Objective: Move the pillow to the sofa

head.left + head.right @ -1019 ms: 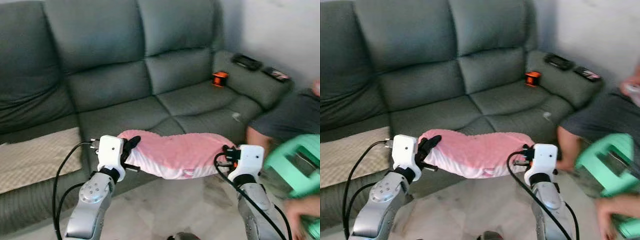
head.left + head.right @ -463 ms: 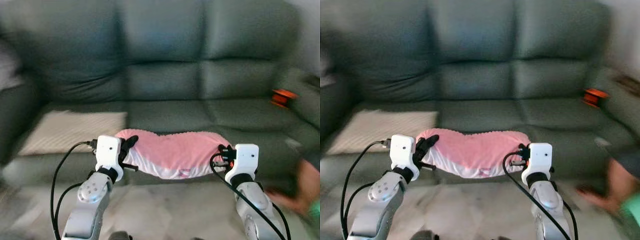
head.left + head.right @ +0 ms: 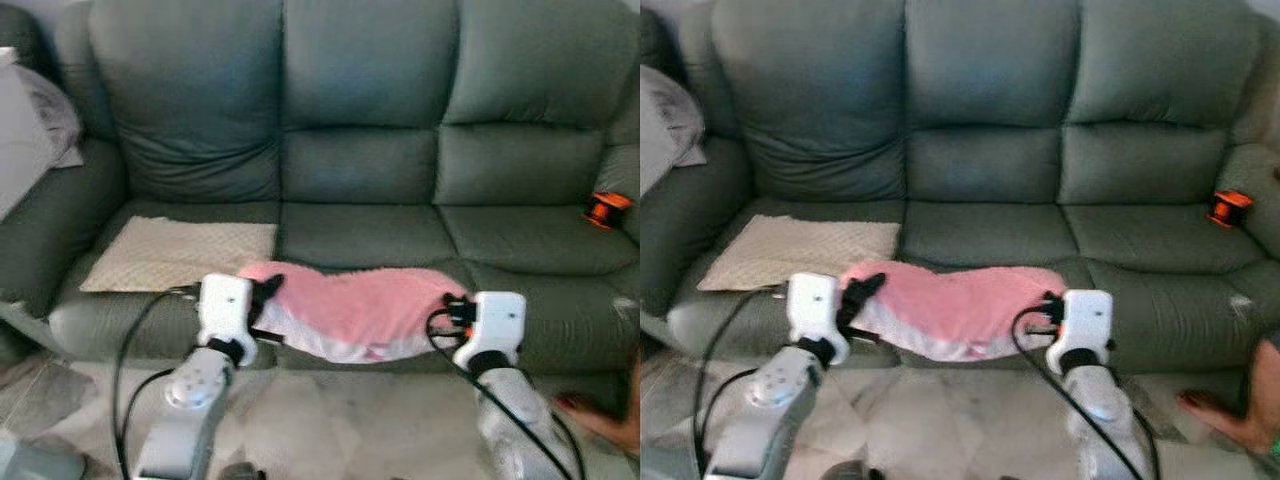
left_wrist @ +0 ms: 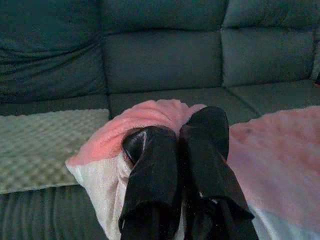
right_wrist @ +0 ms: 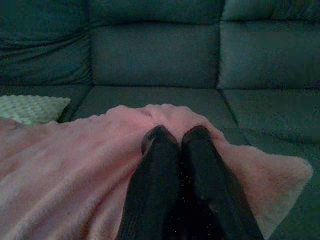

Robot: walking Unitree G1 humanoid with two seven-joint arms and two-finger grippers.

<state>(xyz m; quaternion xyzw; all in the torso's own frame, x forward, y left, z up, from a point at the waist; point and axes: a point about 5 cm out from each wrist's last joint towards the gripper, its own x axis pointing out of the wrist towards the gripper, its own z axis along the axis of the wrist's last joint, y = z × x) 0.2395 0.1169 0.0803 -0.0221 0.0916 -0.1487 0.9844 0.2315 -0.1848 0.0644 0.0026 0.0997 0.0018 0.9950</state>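
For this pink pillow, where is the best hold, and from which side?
By its two short ends, one gripper from each side, as here: the pink pillow is long and floppy, sagging in the middle. The left gripper and right gripper pinch opposite ends.

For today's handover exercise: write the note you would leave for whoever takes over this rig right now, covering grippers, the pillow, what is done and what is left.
Left gripper: shut on the pillow's left end.
Right gripper: shut on its right end.
Pillow: pink, held in the air between both arms, in front of the sofa's middle seat, not yet resting on it.
Nearby: a beige mat on the left seat, an orange item at the far right.
Done: pillow picked up, robot facing the sofa.
Left: carry it forward over the seat, lower, release both grippers.
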